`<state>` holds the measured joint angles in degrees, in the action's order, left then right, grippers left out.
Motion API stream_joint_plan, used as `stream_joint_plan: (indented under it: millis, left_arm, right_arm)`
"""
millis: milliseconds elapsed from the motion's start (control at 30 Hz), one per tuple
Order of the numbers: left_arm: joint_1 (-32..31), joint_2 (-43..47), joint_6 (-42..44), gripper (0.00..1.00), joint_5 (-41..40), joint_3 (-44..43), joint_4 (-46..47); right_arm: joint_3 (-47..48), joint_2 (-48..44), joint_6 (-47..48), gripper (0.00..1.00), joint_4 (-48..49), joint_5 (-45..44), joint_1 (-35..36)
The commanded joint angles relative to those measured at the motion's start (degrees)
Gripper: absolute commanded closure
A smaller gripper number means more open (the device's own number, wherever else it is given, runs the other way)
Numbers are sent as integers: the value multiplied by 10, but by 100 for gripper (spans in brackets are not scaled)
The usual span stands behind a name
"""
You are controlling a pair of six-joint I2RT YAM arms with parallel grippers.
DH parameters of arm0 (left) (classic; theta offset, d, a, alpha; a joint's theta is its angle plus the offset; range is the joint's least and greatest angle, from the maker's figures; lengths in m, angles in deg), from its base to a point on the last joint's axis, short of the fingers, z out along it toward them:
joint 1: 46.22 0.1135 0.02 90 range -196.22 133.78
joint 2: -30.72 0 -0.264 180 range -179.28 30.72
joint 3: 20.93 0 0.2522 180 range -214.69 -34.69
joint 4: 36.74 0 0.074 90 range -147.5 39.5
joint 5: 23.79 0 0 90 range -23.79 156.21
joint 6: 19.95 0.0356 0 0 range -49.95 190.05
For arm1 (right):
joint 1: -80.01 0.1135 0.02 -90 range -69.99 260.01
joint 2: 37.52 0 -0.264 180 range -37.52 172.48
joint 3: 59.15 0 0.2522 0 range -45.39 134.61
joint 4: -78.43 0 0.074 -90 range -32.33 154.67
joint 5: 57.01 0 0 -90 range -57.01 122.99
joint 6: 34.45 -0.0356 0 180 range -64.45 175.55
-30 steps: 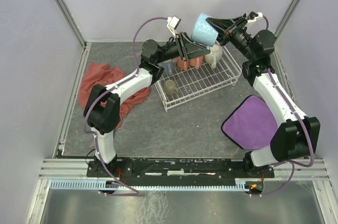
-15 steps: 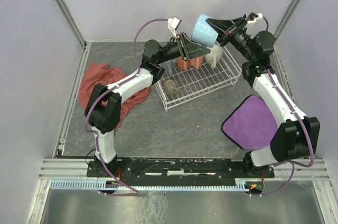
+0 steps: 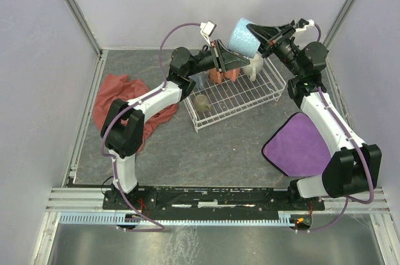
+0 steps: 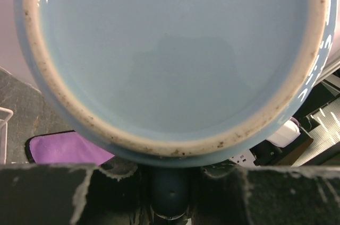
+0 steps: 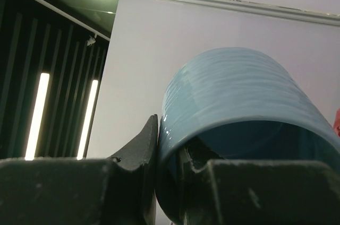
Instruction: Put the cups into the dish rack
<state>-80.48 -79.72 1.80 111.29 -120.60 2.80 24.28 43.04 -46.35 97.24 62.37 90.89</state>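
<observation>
**Q:** Top view: where is the light blue mug (image 3: 240, 35)?

**A:** It is in the air over the far end of the rack (image 3: 232, 97), tilted, with its mouth toward the right hand (image 3: 253, 29), which pinches its wall. The left hand (image 3: 239, 59) lies just beneath the mug, and its finger setting cannot be read from here. In the rack stand an orange mug (image 3: 215, 75), a cream mug (image 3: 255, 65) and an olive mug (image 3: 201, 102). On the tabletop (image 3: 206, 152) a red cloth (image 3: 115, 99) lies left of the rack and a purple cloth (image 3: 297, 143) lies to its right.

**Q:** Left wrist view?

**A:** The mug's pale blue underside, ringed by a speckled unglazed foot, fills the frame. The left hand's fingers (image 4: 53, 193) sit apart at the bottom edge, with a dark blue rounded part between them. They press on it. A strip of the purple cloth shows at lower left.

**Q:** Right wrist view?

**A:** The right hand clamps the mug's wall, one finger (image 5: 139, 153) outside and the other inside the mouth. The mug's ribbed blue side stands against a pale wall.
</observation>
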Motion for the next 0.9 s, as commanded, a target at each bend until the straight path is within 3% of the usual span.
stream_joint_plan:
  millis: [0, 133, 267, 433, 600, 867]
  left_arm:
    - [-3, 24, 30, 97, -52, -21, -35]
    - [-3, 53, 103, 97, -88, -21, -153]
    - [-3, 71, 166, 97, -108, -25, -250]
    - [-3, 88, 227, 97, -134, -19, -333]
    - [-3, 101, 269, 97, -140, -11, -373]
    - [-4, 110, 302, 97, -167, -2, -426]
  right_arm:
    - [-16, -34, 26, 99, 40, 26, 13]
    - [-31, -40, 38, 98, 31, 26, 13]
    - [-39, -43, 49, 88, 25, 24, 12]
    - [-43, -46, 62, 69, 15, 24, 12]
    - [-60, -60, 82, 56, -2, 18, 8]
    - [-100, -101, 129, 48, -62, 18, -19]
